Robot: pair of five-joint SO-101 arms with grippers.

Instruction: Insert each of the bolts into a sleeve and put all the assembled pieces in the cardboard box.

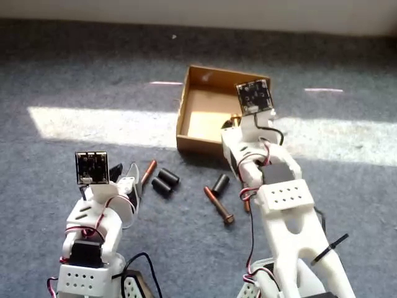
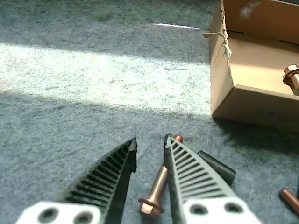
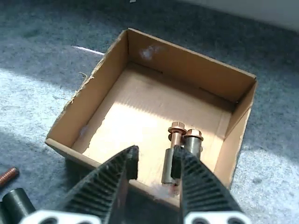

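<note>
- Currently, the assembled pieces (image 3: 171, 163) lie side by side on the floor of the cardboard box (image 3: 187, 60), right under my right pincer (image 3: 154, 156).
- That pincer's jaws stand apart and hold nothing. One fingertip overlaps the nearer piece; I can't tell if it touches.
- My left pincer (image 2: 150, 140) is open too, low over the carpet. A loose bolt (image 2: 156, 189) lies below its fingers, head toward the wrist, not clamped.
- A black sleeve (image 2: 217, 167) lies just beside that pincer, on its box side.
- A second bolt (image 1: 218, 203) and a second sleeve (image 1: 220, 183) lie between my two arms, nearer the right one.
- Judgement: the right side's drop-off looks done, and the step in hand is the left's grab of the next bolt. With at least two bolts loose, I'd put the task around halfway.
- Next move, I reckon: close the left on the shank and lift. Pull the right off the box onto a sleeve, then line up both axes before pushing, since a tilted bolt would jam at the sleeve mouth.
- Surface is grey short-pile carpet (image 1: 74, 74), with a sunlit band (image 1: 93, 124) running past the box.
- A pale wall strip (image 1: 248, 9) sits beyond the box, well away from both pincers.
</note>
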